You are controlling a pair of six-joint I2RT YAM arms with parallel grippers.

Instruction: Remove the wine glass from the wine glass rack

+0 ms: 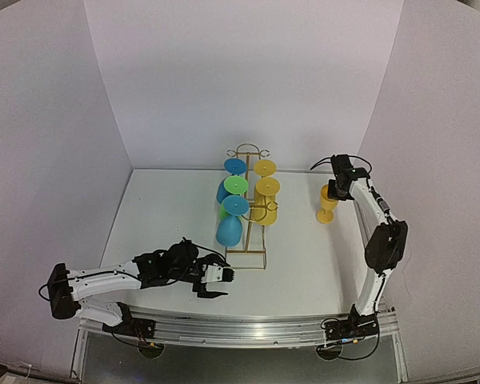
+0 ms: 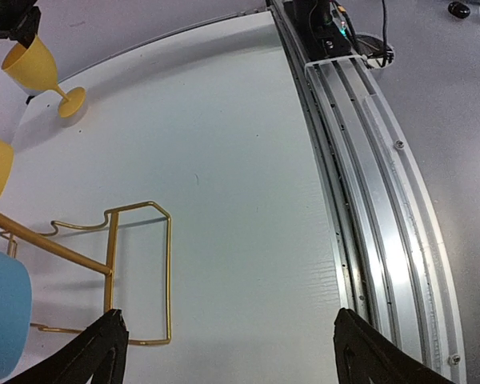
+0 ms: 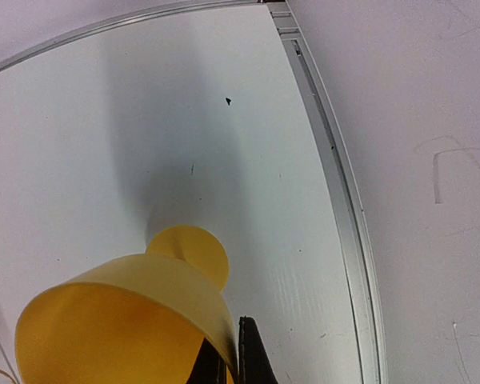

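Now the right gripper is pinching the rim of the yellow plastic wine glass. It's upright, well clear of the tall gold wire rack, foot on or just above the white table. Removal looks done, only the release is left. Left gripper hangs open by the rack's base.

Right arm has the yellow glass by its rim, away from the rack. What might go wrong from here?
1. The right claw pinches the yellow wine glass only at its thin rim; it may slip or topple on release.
2. The open left claw sits near the base of the wine glass rack; a stray move might nudge it and shake the hanging blue wine glass.
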